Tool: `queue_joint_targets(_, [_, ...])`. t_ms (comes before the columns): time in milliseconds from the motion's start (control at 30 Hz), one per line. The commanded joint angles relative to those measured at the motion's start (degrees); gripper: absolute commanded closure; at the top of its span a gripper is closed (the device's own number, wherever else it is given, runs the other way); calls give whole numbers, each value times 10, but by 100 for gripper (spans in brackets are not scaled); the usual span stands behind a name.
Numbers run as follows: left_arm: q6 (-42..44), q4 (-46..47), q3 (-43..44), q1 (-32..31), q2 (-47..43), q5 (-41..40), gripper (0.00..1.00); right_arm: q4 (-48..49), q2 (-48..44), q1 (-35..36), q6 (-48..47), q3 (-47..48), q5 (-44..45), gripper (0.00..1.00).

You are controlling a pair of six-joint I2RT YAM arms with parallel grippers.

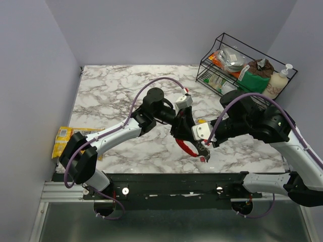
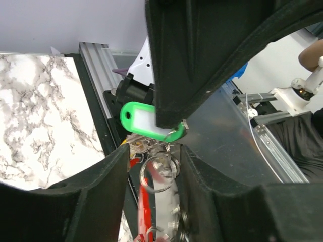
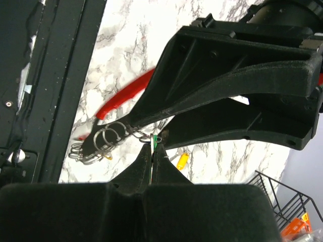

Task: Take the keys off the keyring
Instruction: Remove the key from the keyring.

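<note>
My left gripper (image 1: pixel 182 132) is closing on the keyring (image 1: pixel 187 147), a red and grey loop held above the table's front middle. In the left wrist view the keyring (image 2: pixel 160 204) runs between my fingers (image 2: pixel 101 181), with metal split rings (image 2: pixel 159 174) on it. My right gripper (image 1: pixel 203 151) is shut on the green-tagged key (image 2: pixel 143 120), right at the keyring. In the right wrist view its pads (image 3: pixel 144 161) pinch the green tag's edge (image 3: pixel 156 143), and the red loop (image 3: pixel 126 93) shows behind. A yellow-tagged key (image 3: pixel 182 160) lies loose on the marble (image 1: pixel 202 121).
A black wire basket (image 1: pixel 222 43) with groceries stands at the back right, a soap bottle (image 1: pixel 278 80) in its end. A yellow snack packet (image 1: pixel 63 141) lies at the table's left edge. A metal rail (image 1: pixel 151 190) runs along the front edge.
</note>
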Motion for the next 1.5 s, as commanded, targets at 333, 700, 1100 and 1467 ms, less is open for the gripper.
queue_joint_targets(333, [-20,39,-19,13,-52,39,58,32,-18,-2,2,-9,37,99])
queue_joint_targets(700, [-80,113,-31,12,-37,36,59,32,-1,-3,4,13,18,99])
queue_joint_targets(1100, [-91,128,-32,6,-10,29,58,11,0,-2,0,36,-19,99])
queue_joint_targets(1467, [-102,131,-21,6,-6,34,55,18,-8,-2,-32,13,0,99])
